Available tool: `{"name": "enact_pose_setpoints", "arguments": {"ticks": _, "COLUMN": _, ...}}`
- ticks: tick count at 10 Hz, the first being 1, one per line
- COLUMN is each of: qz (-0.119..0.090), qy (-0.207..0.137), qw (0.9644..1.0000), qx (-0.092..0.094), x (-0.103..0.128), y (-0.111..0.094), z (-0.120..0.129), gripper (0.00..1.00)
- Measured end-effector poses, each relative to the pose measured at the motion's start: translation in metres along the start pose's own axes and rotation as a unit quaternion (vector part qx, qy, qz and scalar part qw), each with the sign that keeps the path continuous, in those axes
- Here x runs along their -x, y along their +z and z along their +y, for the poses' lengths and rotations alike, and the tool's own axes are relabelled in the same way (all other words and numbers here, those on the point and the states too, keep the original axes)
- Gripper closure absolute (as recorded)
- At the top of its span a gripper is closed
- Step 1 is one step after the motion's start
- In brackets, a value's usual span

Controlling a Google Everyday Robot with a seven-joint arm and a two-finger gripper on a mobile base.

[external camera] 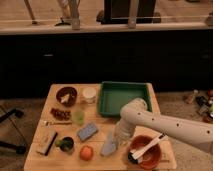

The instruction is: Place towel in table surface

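Gripper (116, 141) over towel (109, 146), beside sponge (87, 132)

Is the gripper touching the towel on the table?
Cannot tell. In the camera view the gripper sits directly above the towel, and the arm hides any contact or gap.

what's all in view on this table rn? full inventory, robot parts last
table: 1, light wood, centre
tray: 1, green, back right
dark bowl: 1, brown, back left
cup: 1, white, left of tray
small cup: 1, green, below white cup
sponge: 1, blue-grey, middle
towel: 1, pale grey-blue, front centre, under gripper
orange fruit: 1, orange, front
orange bowl: 1, front right, holds white-handled brush
arm: 1, white, from right
gripper: 1, at the towel
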Motion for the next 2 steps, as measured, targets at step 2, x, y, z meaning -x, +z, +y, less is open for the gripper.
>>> {"name": "enact_pose_setpoints", "arguments": {"ticks": 2, "qz": 0.000, "qy": -0.002, "qw": 1.0000, "qx": 0.000, "x": 0.0032, "y": 0.0009, "z": 0.0006, "gripper": 0.40}}
